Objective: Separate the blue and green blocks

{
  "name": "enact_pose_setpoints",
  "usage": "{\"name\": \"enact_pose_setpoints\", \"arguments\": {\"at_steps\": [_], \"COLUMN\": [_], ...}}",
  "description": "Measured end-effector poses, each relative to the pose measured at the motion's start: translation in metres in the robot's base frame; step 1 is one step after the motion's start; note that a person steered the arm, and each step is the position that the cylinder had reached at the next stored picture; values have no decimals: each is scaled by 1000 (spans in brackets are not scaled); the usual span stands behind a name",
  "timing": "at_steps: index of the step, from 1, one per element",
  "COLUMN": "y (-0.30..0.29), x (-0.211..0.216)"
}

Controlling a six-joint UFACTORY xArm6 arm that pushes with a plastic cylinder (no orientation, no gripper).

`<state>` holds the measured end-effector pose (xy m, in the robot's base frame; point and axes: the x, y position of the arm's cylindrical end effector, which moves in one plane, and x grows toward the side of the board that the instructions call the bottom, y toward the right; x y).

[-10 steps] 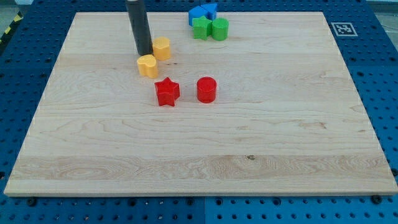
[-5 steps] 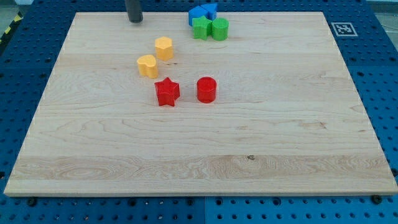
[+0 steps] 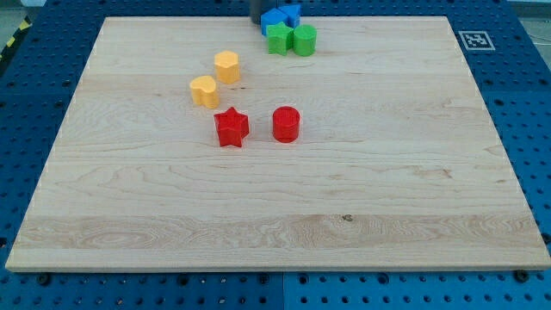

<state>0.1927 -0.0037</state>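
Now we see our rod only as a short dark stub at the top edge of the frame, and my tip [image 3: 256,22] sits just at the left side of the blue blocks, at the far edge of the wooden board [image 3: 387,172]; if it touches them we cannot tell. The rod has no jaws, so it holds nothing. The task blocks make one tight cluster in the upper middle of the frame: two blue blocks, one [image 3: 274,21] near the tip and the other [image 3: 291,13] behind it to the right, their shapes not clear to us, and directly below them the green star-like block [image 3: 277,39] and the green rounded block [image 3: 304,40], side by side and touching. The green pair lies against the blue pair. Well apart, in the upper left part of the board, two yellow blocks [image 3: 225,66] [image 3: 204,90] stand close together on a diagonal. Below them, the red star block [image 3: 231,127] and the red cylinder [image 3: 286,124] stand near each other but not touching.
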Motion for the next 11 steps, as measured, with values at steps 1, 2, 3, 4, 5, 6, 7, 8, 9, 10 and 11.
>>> {"name": "enact_pose_setpoints", "arguments": {"at_steps": [1, 2, 3, 4, 5, 6, 7, 8, 9, 10, 11], "y": [51, 82, 96, 83, 52, 19, -31, -48, -13, 27, 65], "x": [3, 29, 45, 29, 7, 0, 1, 26, 66, 103, 133]}}
